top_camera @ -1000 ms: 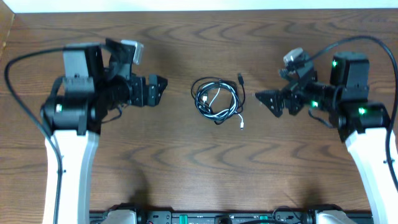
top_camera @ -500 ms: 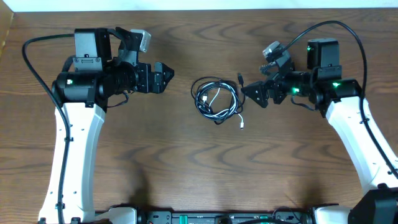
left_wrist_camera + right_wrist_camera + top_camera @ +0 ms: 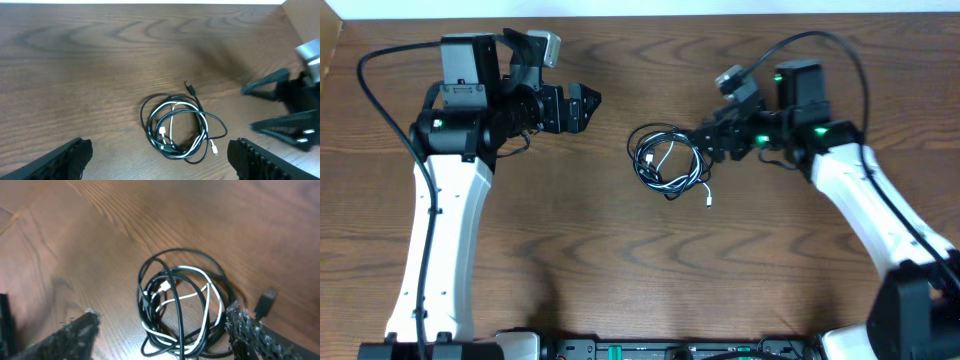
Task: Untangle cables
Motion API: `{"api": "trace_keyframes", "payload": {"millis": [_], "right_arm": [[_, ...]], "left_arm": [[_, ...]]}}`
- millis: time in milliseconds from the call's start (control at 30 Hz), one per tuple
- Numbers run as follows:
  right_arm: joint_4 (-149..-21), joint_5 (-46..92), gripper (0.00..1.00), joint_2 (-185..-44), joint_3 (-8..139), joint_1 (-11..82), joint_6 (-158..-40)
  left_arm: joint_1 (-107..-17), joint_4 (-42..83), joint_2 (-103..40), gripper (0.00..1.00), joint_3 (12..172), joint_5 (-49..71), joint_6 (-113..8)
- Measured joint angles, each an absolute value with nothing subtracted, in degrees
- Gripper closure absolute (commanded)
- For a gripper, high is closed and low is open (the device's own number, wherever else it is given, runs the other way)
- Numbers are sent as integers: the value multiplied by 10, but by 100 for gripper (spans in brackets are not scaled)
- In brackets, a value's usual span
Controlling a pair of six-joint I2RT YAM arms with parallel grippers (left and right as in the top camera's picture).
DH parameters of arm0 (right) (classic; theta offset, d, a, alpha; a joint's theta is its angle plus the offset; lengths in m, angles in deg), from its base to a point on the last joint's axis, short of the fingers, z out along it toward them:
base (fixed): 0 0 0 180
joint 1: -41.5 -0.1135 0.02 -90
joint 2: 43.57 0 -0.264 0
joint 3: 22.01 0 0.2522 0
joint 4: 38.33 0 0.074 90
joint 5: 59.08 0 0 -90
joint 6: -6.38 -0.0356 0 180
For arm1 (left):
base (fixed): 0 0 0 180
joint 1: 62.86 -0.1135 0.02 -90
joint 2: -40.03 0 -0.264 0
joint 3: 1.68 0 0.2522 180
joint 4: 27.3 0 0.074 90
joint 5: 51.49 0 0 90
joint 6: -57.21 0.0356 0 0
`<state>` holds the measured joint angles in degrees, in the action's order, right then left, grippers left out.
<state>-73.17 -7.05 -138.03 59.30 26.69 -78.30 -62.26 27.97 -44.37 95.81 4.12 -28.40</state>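
The black cable [image 3: 654, 128] and the white cable [image 3: 663, 153] lie coiled together in one tangled bundle at the table's middle. The black plug [image 3: 706, 125] sticks out at the bundle's upper right and a white connector [image 3: 709, 200] at its lower right. My right gripper [image 3: 706, 142] is open, just right of the bundle and above it. In the right wrist view the bundle [image 3: 180, 300] lies between my open fingers [image 3: 165, 335]. My left gripper [image 3: 588, 106] is open and empty, to the upper left of the bundle. The left wrist view shows the bundle [image 3: 175, 127] ahead of my open fingers [image 3: 160, 160].
The wooden table [image 3: 620, 270] ends at a pale edge along the back [image 3: 640, 8]. Thick black arm cables loop over each arm, left [image 3: 380, 80] and right [image 3: 840, 50]. The right gripper also shows in the left wrist view [image 3: 280, 110].
My right gripper has moved left, from well right of the bundle to its right edge. My left gripper has shifted up and slightly right. The cables have not moved.
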Motion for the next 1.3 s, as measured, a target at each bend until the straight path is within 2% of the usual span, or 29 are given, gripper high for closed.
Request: {"api": "trace_keyframes", "payload": {"millis": [100,233,467,567,600,633,867,1000,1300], "right_arm": [[-721,-46,24,-1414,593,254,-795],[-696,-10,39,-1471,593,246,-808],[-672,-15,55,-1516,593,235,-822],[-664,-18,72,-1516,593,223,-830],[-659,-19,90,-1516,593,220,-836],[-656,-19,99,-1516,593,219,-843],[-625,-16,99,-1516,593,222,-921],[-594,-75,99,-1507,593,247,-965],[-594,-168,99,-1324,630,312,-1036]], "left_arm": [[-623,280,-457,8,958,41,-298],[-623,271,-484,9,958,41,-326],[-623,267,-520,9,958,41,-344],[-623,265,-526,9,958,41,-345],[-623,265,-527,9,958,41,-345],[-623,265,-529,9,958,41,-345],[-623,265,-547,9,958,41,-345],[-623,264,-549,9,958,41,-345],[-623,264,-549,9,958,41,-346]]}}
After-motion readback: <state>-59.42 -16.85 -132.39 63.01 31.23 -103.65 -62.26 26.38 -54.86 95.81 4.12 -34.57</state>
